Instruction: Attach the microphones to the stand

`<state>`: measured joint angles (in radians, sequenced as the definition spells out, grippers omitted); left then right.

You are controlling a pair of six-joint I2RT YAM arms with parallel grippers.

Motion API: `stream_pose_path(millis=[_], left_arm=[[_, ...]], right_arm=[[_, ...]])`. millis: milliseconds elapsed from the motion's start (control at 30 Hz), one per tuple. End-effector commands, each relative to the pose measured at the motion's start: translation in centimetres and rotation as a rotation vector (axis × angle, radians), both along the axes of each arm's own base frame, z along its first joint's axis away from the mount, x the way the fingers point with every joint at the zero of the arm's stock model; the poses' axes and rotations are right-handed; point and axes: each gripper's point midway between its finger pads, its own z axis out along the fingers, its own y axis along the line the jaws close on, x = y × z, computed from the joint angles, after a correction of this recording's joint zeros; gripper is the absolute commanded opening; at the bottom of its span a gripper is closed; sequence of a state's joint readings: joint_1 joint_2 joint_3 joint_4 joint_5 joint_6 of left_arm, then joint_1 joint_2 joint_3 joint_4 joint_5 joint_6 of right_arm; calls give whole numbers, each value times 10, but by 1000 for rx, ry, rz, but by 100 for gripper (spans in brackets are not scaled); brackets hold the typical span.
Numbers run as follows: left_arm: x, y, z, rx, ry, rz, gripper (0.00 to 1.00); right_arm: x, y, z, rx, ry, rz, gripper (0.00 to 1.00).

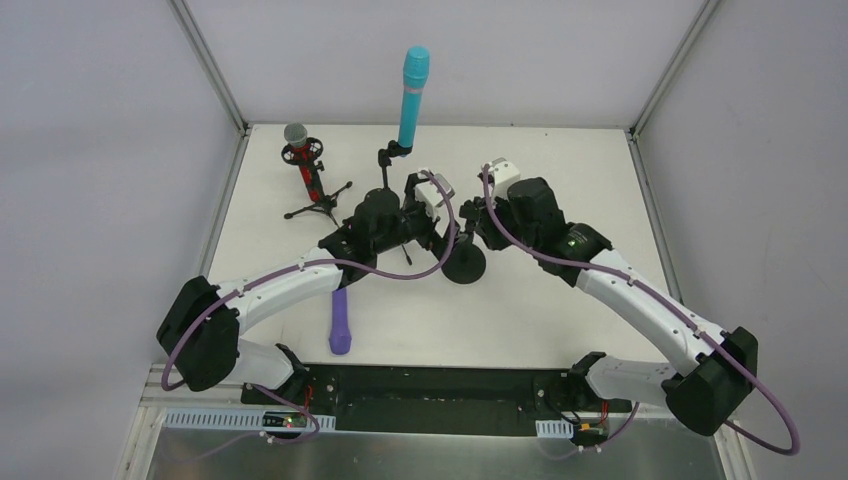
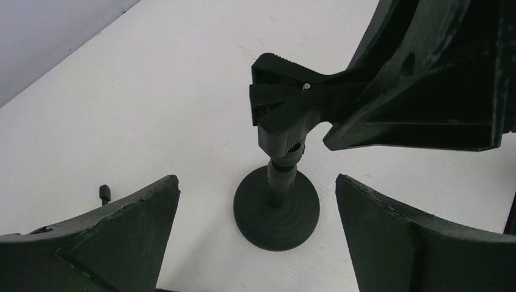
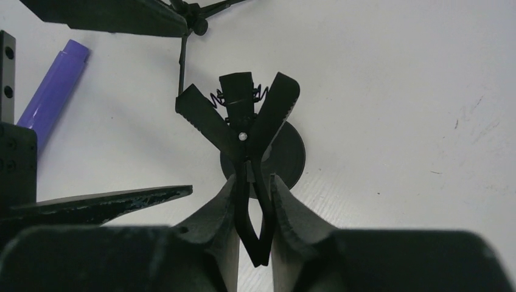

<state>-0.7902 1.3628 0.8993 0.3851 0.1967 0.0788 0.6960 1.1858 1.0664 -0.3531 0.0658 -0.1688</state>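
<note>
White counter (image 1: 560, 320), grey walls around it. Red mic (image 1: 303, 160) sits in a tripod stand (image 1: 320, 208). Cyan mic (image 1: 412, 95) stands upright in a second stand (image 1: 388, 165). Both are beyond the left fingers (image 2: 122, 237). Purple mic (image 1: 340, 322) lies flat and loose on the counter, nearer the robot than those fingers and off to their left, near that arm.

Right fingers (image 3: 213, 225) are pressed together on the tail levers of the clip (image 3: 243, 121) that tops the round-base stand (image 2: 277, 213). Clip mouth is sprung wide. Left fingers are spread and hold nothing, one on each side of the stand's base.

Step in hand, as I read it: third clip held open, no mic in it yet. Next move likely calls for the left fingers to reach back for the purple mic, take it by the body, and seat it in the open mouth while the right squeezes. Risk: the light stand tips.
</note>
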Motion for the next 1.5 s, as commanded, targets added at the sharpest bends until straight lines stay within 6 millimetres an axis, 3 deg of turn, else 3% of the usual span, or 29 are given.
stream_pose_path(millis=[0,100,233,300,600,900,1200,1467], left_arm=[[7,9,17,-36,-57,39,99],[9,12,18,-41,-63,51,99],[12,15,18,-40,-64,67,99],[13,16,19,-40,-66,74,99],[17,27,28,-44,-102,111,99],[19,32,33,-44,-118,130,99],[20,35,35,-47,-124,138,99],[20,36,36,-48,-127,145,99]], right_arm=[[-15,2,-11,-9,25,55,28],[-18,3,-5,28,12,53,53],[-22,0,7,79,-17,38,73],[-24,-4,10,91,-27,23,77],[-25,-26,28,129,-105,-78,75],[0,-48,25,41,-130,-259,70],[11,-63,30,25,-161,-375,70],[16,-64,29,43,-169,-400,71]])
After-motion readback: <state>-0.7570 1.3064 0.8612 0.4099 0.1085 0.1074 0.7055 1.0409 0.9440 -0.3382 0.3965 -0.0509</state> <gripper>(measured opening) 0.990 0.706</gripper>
